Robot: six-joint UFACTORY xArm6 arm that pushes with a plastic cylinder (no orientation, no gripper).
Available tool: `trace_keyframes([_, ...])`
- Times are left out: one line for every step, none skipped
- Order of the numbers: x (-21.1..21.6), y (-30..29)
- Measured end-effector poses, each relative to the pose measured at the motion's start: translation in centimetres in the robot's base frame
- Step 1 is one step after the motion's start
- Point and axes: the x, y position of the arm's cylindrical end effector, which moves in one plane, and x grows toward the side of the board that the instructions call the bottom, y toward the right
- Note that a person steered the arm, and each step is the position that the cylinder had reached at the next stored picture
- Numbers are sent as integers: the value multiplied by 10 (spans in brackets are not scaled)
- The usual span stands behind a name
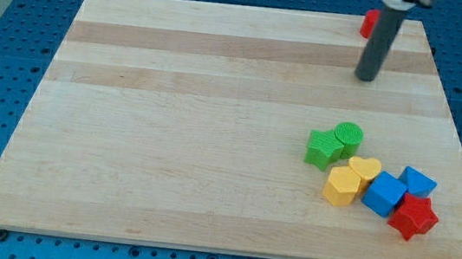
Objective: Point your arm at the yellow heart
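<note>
Yellow heart (366, 169) lay in the cluster at the view's lower right of the tabletop (169, 140), touching a yellow hexagon (342, 187) and blue cube (383, 194), with a red star (414, 217) nearest the bottom. Green star (324, 148) and green cylinder (349, 138) sat just above. No pincer existed; my tip (365, 78) stood well apart toward the top, near a red block (369, 23).

Your yellow heart (365, 169) lies flat on the tabletop (178, 132) in the cluster at the view's lower right. Its lobes face the view's top. You can see it touching the yellow hexagonal block (341, 187) at its lower left and the blue cube (383, 194) at its lower right.
</note>
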Motion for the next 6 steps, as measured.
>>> trace_keyframes([36, -31])
trace_keyframes([42, -31])
trace_keyframes([44, -8])
trace_keyframes([60, 20])
trace_keyframes([79, 44])
trace_keyframes([98, 54])
